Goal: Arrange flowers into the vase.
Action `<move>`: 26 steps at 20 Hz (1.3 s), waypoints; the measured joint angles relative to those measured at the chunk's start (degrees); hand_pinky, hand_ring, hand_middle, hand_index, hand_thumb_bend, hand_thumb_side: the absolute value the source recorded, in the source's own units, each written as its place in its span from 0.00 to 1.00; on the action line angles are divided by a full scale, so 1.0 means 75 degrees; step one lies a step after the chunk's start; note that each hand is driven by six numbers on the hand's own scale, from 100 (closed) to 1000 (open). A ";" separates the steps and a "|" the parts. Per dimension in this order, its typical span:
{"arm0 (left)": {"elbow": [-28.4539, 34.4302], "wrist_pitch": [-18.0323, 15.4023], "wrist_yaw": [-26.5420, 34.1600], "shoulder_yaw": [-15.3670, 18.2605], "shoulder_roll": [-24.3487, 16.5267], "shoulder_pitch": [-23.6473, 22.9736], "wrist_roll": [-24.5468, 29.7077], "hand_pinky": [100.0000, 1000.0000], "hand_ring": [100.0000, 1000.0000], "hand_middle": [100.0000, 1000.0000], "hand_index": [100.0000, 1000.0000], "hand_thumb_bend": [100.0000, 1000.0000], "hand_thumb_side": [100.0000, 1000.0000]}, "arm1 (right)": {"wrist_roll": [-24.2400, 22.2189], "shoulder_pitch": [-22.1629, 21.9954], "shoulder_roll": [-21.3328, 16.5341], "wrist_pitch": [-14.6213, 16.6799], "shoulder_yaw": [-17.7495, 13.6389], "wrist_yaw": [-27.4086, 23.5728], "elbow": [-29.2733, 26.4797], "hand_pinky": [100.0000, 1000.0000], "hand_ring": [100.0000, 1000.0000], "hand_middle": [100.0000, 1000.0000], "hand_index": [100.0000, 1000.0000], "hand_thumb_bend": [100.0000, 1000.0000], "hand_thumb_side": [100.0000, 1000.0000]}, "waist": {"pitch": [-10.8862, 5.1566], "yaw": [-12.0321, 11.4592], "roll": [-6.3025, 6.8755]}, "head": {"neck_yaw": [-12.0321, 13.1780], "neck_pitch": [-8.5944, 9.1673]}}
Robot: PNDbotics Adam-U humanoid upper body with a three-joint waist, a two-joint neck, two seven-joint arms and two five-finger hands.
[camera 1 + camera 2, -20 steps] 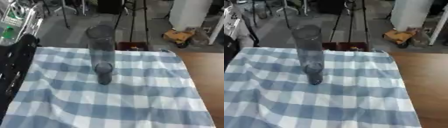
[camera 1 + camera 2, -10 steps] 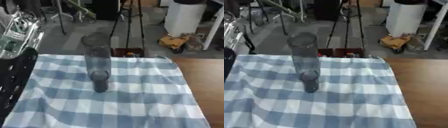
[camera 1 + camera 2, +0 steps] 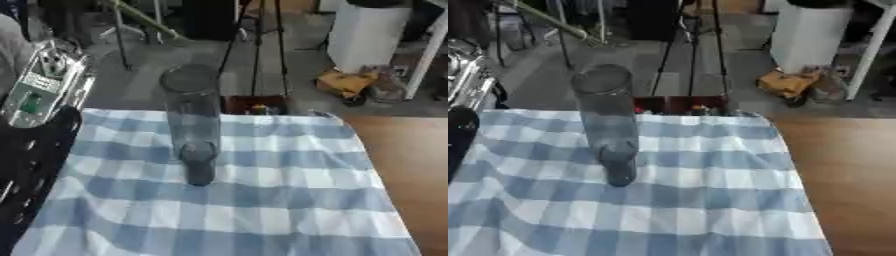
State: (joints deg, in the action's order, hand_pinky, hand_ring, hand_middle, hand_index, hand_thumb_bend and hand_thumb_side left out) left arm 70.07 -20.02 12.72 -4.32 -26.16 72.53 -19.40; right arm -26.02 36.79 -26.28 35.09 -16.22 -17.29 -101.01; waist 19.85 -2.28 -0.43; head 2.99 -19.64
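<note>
Glass cylinder vase (image 3: 194,125), checked cloth (image 3: 289,200)

Clear smooth glass vase (image 3: 194,125), soft checked cloth (image 3: 262,200) lightly wrinkled, matt wooden table (image 3: 846,175)

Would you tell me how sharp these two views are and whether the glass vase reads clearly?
Left eye view: soft all over; the vase is see-through, the checked cloth showing through it. Right eye view: equally blurred; vase rim plain against grey floor, no strong glare, faint shadow at its base.
</note>
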 measured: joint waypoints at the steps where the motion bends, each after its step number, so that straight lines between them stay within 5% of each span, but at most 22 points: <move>1: -0.0019 0.0030 -0.0044 -0.0005 0.0000 0.0000 0.0006 0.00 0.00 0.00 0.11 0.00 0.64 | -0.0008 0.0000 0.0000 0.0003 -0.0001 0.0000 0.0000 0.65 0.75 0.74 0.78 0.00 1.00 | 0.0009 0.0002 0.0002 | 0.0000 0.0000; 26: -0.0421 0.0495 -0.0437 -0.0108 0.0062 -0.0057 -0.0060 0.00 0.00 0.00 0.11 0.00 0.61 | -0.0160 -0.0072 -0.0006 -0.0040 -0.0098 -0.0002 0.0000 0.65 0.75 0.74 0.77 0.00 1.00 | 0.0163 0.0016 0.0098 | 0.0056 -0.0055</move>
State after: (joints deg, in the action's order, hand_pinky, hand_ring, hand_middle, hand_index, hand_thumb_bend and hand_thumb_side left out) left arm 66.91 -16.31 9.44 -5.12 -25.70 72.10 -19.85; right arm -27.22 36.25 -26.32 34.79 -16.96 -17.30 -101.01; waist 21.07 -2.15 0.31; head 3.41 -20.05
